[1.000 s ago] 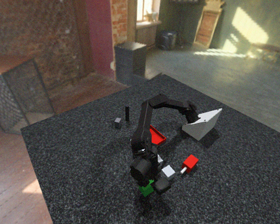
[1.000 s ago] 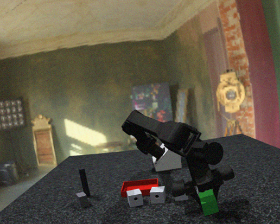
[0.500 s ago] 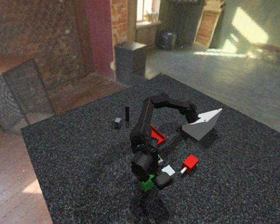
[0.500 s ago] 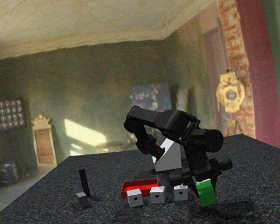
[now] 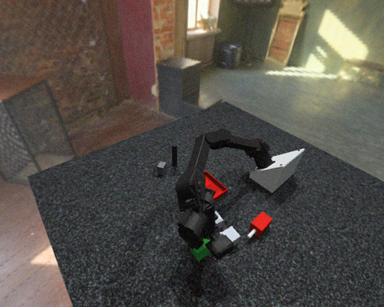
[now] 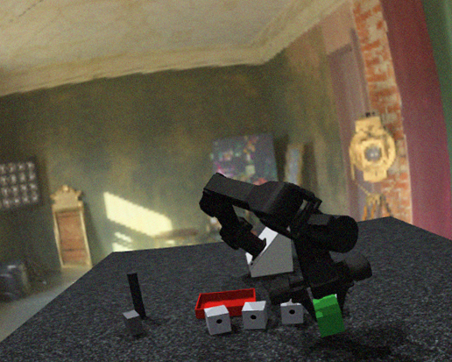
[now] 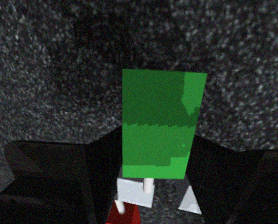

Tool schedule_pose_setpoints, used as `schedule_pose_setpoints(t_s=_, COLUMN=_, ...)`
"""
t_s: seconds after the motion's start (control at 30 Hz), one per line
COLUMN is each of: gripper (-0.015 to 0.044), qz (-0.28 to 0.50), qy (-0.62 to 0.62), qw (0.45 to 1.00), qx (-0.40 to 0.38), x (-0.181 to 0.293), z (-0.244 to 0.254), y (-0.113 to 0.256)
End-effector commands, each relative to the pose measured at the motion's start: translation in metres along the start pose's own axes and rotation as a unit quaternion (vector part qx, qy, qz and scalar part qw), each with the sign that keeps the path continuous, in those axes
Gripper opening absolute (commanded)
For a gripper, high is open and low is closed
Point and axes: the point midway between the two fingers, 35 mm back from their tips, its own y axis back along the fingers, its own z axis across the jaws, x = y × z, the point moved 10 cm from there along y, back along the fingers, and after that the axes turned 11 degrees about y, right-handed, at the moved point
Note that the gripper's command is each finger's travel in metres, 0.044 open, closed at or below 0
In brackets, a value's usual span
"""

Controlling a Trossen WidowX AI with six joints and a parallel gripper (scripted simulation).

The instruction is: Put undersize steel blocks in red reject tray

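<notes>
My gripper [image 5: 205, 242] [image 6: 326, 299] [image 7: 150, 129] is shut on the green GO gauge [image 5: 200, 252] [image 6: 330, 318] [image 7: 157, 107], held a little above the table. Its white pin [image 7: 148, 185] shows in the wrist view, over the near block's top. Three steel blocks stand in a row in the exterior view: a left block [image 6: 217, 323], a middle block [image 6: 256, 323] and a right block [image 6: 287, 319] beside the gauge. Each shows a dark hole, with no pin in it. The red reject tray [image 5: 222, 194] [image 6: 197, 312] is behind them; no block shows in its visible part.
A red block with a white pin [image 5: 261, 224] [image 7: 124, 216] lies beyond the row. A white wedge-shaped stand [image 5: 271, 180] [image 6: 275, 262] is at the back. A small grey block [image 5: 161, 167] [image 6: 133, 322] and an upright black post [image 5: 174, 156] [image 6: 135, 295] stand apart to the left.
</notes>
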Motion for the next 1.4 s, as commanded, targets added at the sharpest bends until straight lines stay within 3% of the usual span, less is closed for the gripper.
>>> schedule_pose_setpoints(t_s=0.0, gripper=0.0000, qz=-0.008, qy=0.010, qw=1.000, qx=0.003, x=-0.001, z=-0.006, y=0.013)
schedule_pose_setpoints(t_s=0.4, gripper=0.0000, qz=0.011, qy=0.177, qw=0.980, qx=0.090, x=0.017, z=-0.159, y=0.079)
schedule_pose_setpoints(t_s=0.67, gripper=0.0000, qz=0.012, qy=0.182, qw=0.979, qx=0.092, x=0.021, z=-0.159, y=0.079)
schedule_pose_setpoints(t_s=1.37, gripper=0.0000, qz=0.011, qy=0.180, qw=0.979, qx=0.093, x=0.013, z=-0.170, y=0.026)
